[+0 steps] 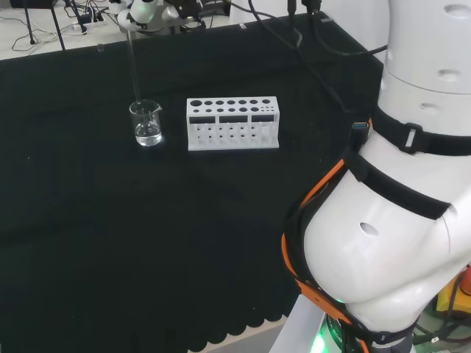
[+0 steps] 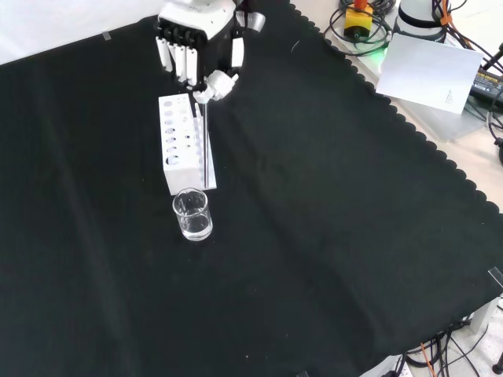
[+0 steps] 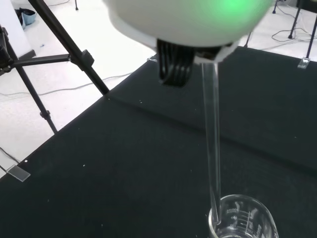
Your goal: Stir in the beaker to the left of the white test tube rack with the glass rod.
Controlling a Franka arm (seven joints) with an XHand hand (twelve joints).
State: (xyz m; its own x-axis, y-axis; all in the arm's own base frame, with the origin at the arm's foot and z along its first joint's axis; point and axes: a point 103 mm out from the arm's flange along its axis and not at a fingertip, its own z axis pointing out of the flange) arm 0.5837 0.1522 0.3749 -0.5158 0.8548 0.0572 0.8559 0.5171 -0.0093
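My hand [image 2: 198,43] pinches the glass rod [image 2: 203,145] near its top, rod hanging upright. In the head view, the beaker [image 1: 147,123] stands at nine o'clock of the white test tube rack [image 1: 233,123]. Rod tip sits at the rim; next, lower it into the liquid and circle.

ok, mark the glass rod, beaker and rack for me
glass rod [image 1: 133,62], head view, mid shaft
beaker [image 2: 193,217], front view, glass wall
white test tube rack [image 1: 233,125], head view, front face
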